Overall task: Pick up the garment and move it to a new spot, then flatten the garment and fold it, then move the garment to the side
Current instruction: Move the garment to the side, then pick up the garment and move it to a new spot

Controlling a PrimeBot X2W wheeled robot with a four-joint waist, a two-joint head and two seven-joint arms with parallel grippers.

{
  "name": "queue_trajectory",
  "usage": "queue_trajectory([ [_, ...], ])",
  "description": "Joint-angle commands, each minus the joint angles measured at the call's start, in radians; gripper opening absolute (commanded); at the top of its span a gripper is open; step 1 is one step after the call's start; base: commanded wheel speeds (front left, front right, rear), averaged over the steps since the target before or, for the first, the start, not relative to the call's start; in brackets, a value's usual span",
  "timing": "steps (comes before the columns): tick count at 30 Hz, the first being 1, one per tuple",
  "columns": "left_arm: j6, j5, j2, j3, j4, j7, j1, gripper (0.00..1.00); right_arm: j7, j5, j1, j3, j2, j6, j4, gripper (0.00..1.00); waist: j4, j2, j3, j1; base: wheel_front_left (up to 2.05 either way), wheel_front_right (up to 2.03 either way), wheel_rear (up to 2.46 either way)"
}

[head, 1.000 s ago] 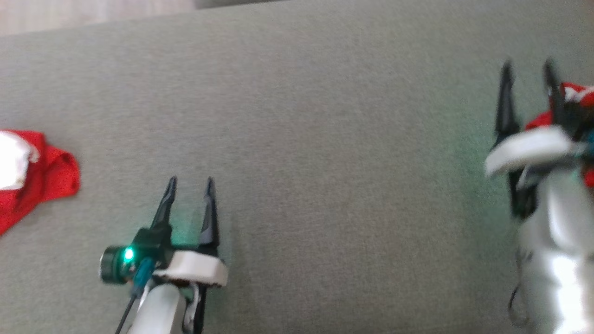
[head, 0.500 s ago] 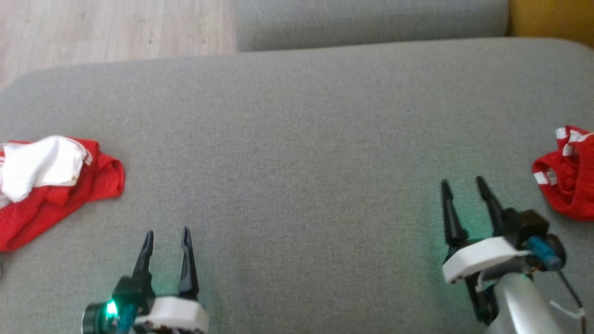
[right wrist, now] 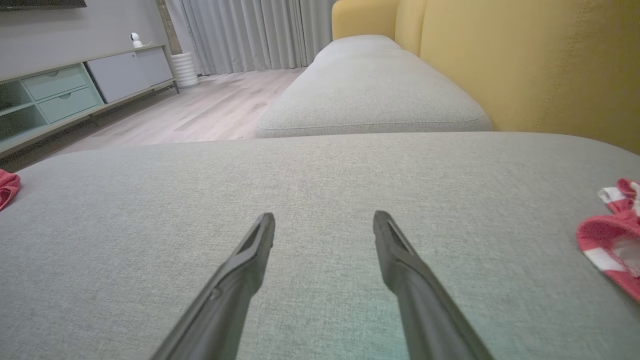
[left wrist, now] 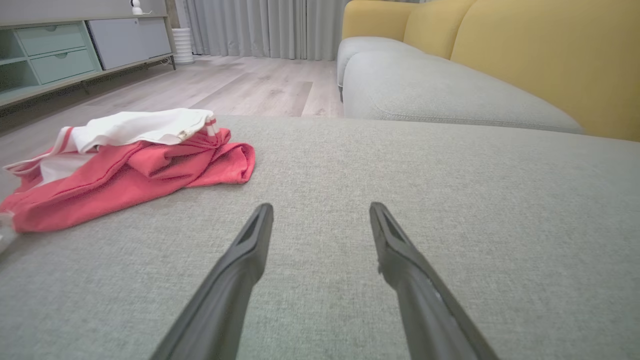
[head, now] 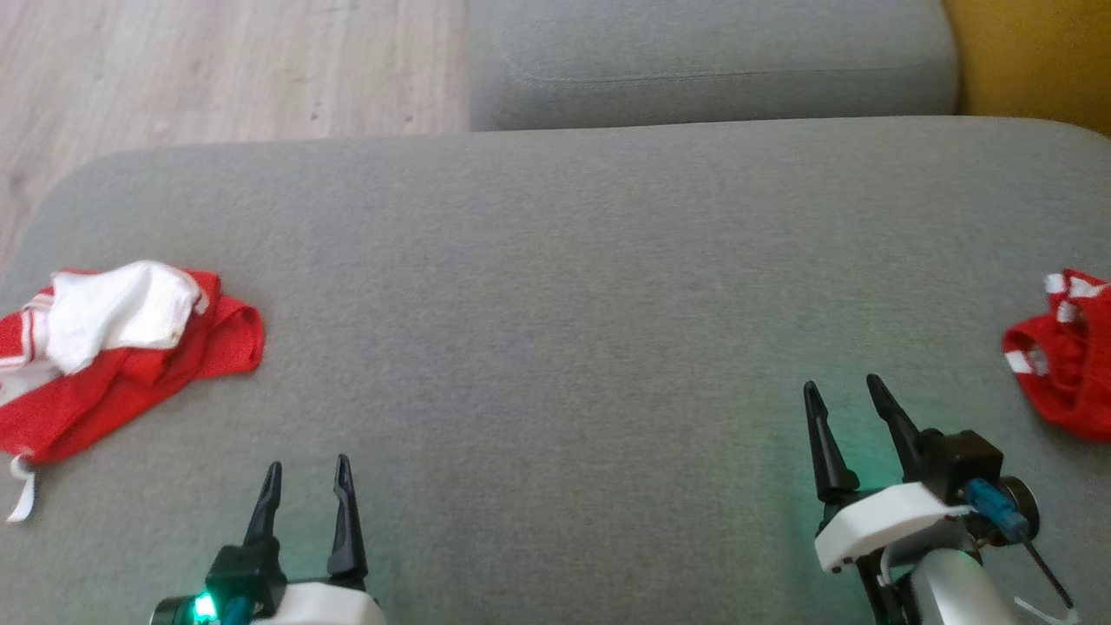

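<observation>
Right gripper (right wrist: 324,216): fingers spread wide, held low over the grey seat cushion (right wrist: 300,165). Red-and-white garment (right wrist: 607,240) lies crumpled at the cushion's right edge, well apart from the fingers. Red cloth (right wrist: 7,185) at its left edge. Second grey cushion (right wrist: 370,95) beyond the far edge, yellow backrest (right wrist: 525,65) alongside

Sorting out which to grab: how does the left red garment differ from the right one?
The left garment carries a broad white piece on top; the right garment has just narrow white stripes. The left garment sprawls loosely near the left tool; the right garment is bunched beyond the right tool, partly cut off in the head view. Both are red, crumpled, lying on the grey cushion, untouched.
</observation>
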Motion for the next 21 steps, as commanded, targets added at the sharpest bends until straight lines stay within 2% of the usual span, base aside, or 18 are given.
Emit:
queue_trajectory([
  [1,0.007,0.001,0.006,0.025,-0.035,-0.005,-0.024,1.00,-0.011,0.005,-0.026,0.028,-0.002,-0.001,-0.026,1.00,0.015,0.0000,0.008,0.0001,0.00,0.00,0.00],
  [6,0.008,-0.013,0.006,0.012,-0.040,-0.005,-0.054,1.00,-0.011,0.015,-0.025,0.040,-0.002,-0.001,-0.035,1.00,0.110,0.0000,0.038,0.0001,0.00,0.00,0.00],
  [12,0.017,-0.030,0.006,0.003,-0.029,-0.005,-0.057,1.00,-0.011,0.022,-0.029,0.067,-0.002,-0.001,-0.038,1.00,0.275,0.0000,0.062,0.0001,0.00,0.00,0.00],
  [17,0.020,-0.039,0.006,0.038,-0.019,-0.005,-0.032,1.00,-0.011,0.023,-0.039,0.092,-0.002,-0.001,-0.032,1.00,0.412,0.0000,0.064,0.0001,0.00,0.00,0.00],
  [21,0.017,-0.040,0.006,0.063,-0.023,-0.005,-0.024,1.00,-0.011,0.028,-0.042,0.114,-0.002,-0.001,-0.027,1.00,0.462,0.0000,0.062,0.0001,0.00,0.00,0.00],
])
